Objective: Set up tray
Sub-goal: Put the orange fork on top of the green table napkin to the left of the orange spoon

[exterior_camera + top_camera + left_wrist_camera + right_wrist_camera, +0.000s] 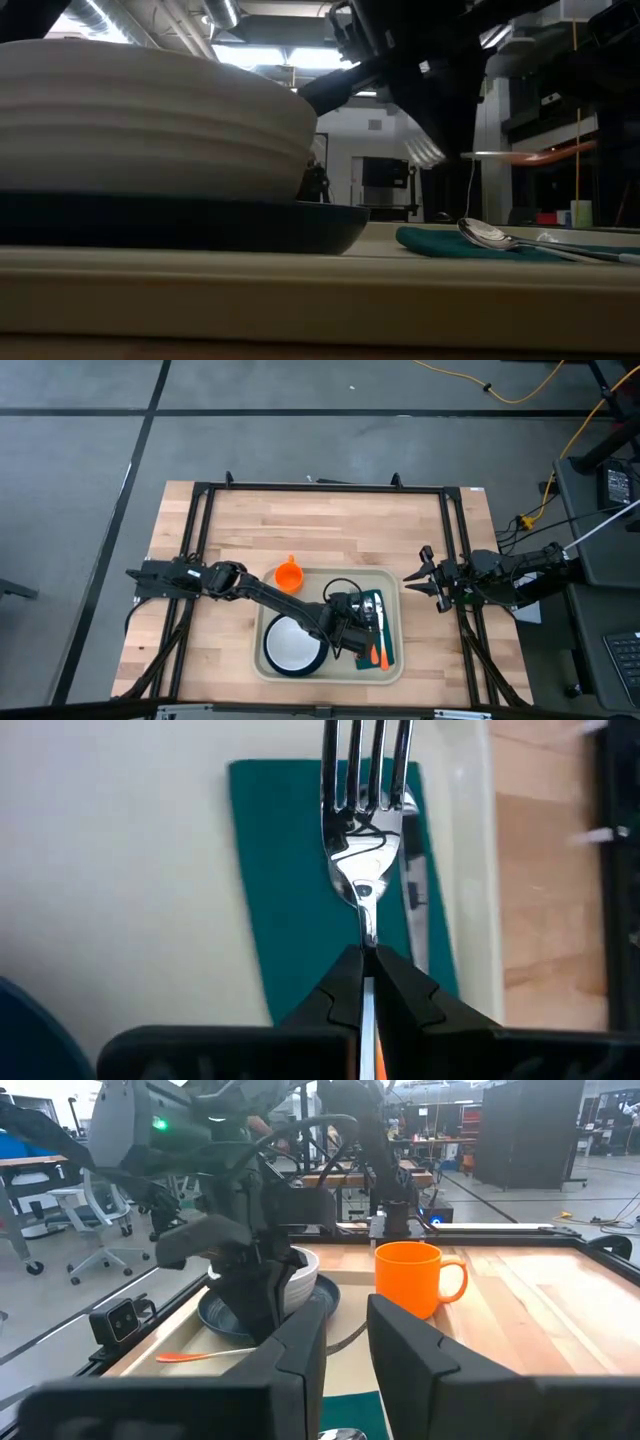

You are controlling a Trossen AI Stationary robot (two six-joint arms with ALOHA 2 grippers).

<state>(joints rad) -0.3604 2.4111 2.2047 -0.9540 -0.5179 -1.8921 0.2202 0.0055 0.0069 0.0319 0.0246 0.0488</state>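
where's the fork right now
The fork is clamped in the left gripper, held over the green cloth on the right side of the tray, right of the plate and bowl.

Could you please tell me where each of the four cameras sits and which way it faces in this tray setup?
High view: overhead, straight down; both arms, left pincer over the tray, right pincer beside it.
Low view: table height, level across the tray; bowl on plate, spoon.
Left wrist view: looks past its own pincer, shut on the fork, onto the green cloth.
Right wrist view: past its open fingers toward the orange mug.
Shared: bowl shows in low and right wrist views.
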